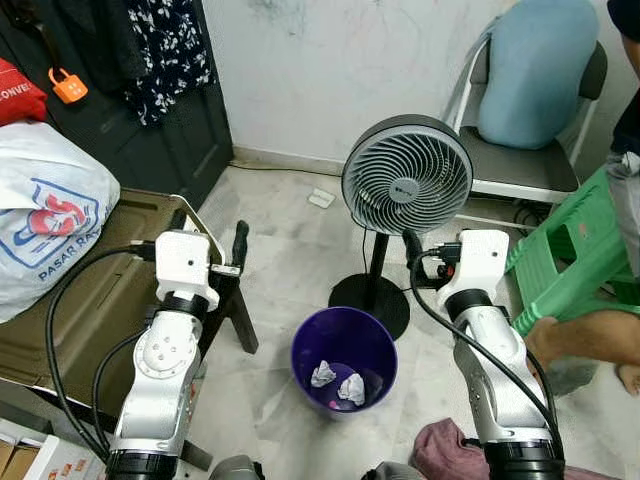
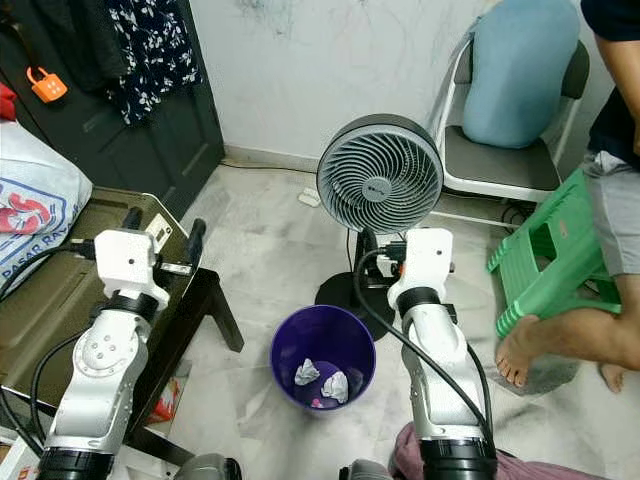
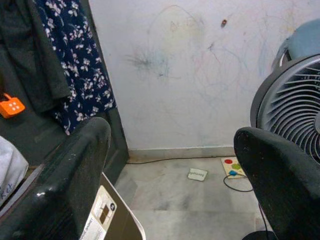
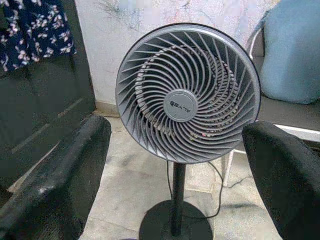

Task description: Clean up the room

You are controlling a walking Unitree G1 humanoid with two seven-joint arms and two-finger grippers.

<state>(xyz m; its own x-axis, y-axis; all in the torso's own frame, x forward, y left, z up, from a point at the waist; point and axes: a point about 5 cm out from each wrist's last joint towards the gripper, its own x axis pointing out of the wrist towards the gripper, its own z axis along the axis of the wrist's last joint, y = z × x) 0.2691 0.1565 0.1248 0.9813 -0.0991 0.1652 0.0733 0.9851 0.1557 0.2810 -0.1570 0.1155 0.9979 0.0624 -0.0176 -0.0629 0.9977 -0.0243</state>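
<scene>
while both arms are raised in front of the body, a purple bin stands on the marble floor between them, holding two crumpled white paper wads. a maroon cloth lies on the floor at the base of the right arm. the left gripper is held above the edge of a dark low table, jaws set wide with nothing between them. the right gripper is level with the pole of a grey pedestal fan, jaws likewise wide and empty. a white printed bag rests on the table. to the right, a person's bare foot is beside a green plastic stool. farther back, a small white scrap lies on the floor near the wall, and a chair with a blue cushion stands against it.
</scene>
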